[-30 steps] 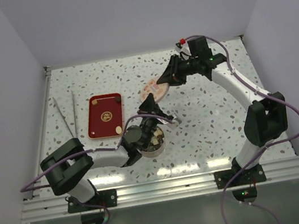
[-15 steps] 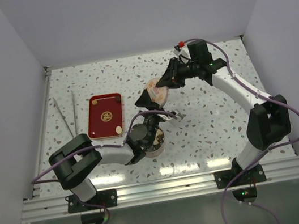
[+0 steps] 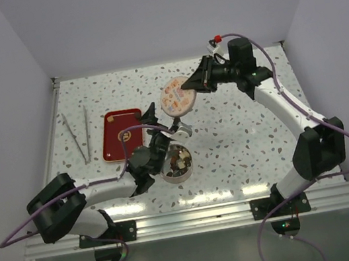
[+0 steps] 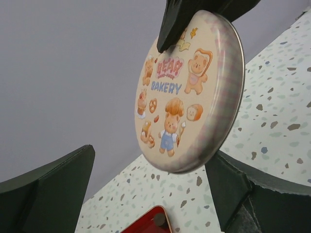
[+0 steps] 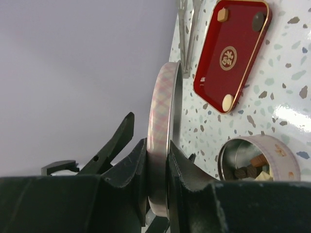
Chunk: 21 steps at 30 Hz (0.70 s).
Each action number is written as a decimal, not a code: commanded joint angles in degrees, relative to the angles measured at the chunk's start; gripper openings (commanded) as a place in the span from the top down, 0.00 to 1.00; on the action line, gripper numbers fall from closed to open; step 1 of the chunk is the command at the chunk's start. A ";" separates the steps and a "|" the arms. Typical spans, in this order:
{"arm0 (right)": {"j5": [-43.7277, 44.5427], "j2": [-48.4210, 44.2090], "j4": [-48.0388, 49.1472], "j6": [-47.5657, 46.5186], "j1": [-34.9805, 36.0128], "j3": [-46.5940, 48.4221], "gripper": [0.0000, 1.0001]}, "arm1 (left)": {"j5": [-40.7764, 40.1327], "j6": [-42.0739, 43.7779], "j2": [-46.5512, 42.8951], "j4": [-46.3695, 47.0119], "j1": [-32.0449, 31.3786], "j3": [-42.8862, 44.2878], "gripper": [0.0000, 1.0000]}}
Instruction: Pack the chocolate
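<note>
Uncovered since the left gripper point(image 3: 165, 121) rose off it, fingers now spread wide, most chocolate point(image 3: 178, 162) lies in the round tin point(image 3: 177, 179). Three chunks sit on the red tray point(image 3: 120, 127) beside it. Farther back, the right gripper point(image 3: 187, 87) pinches the lid point(image 3: 176, 98) by its rim, raised on edge above the table point(image 3: 241, 126).

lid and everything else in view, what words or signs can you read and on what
"BEAR" - pink letters on the lid, top line.
"BAKERY" - blue letters just under it on the same lid.
Gold round emblem on the red tray: too small to read.
Print on the wall of the tin: too blurred to read.
</note>
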 commanded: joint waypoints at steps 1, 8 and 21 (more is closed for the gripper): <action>0.91 -1.86 5.44 -0.39 -1.83 1.97 1.00 | 1.47 -7.30 -3.13 0.37 0.26 -1.57 0.00; 1.00 -3.80 12.04 3.39 -2.80 -0.75 1.00 | 2.35 -13.19 -5.42 -2.97 0.26 -4.39 0.00; 0.12 -10.91 13.09 2.51 -4.73 -10.41 1.00 | 8.31 -40.38 -23.95 -23.08 7.46 -7.99 0.00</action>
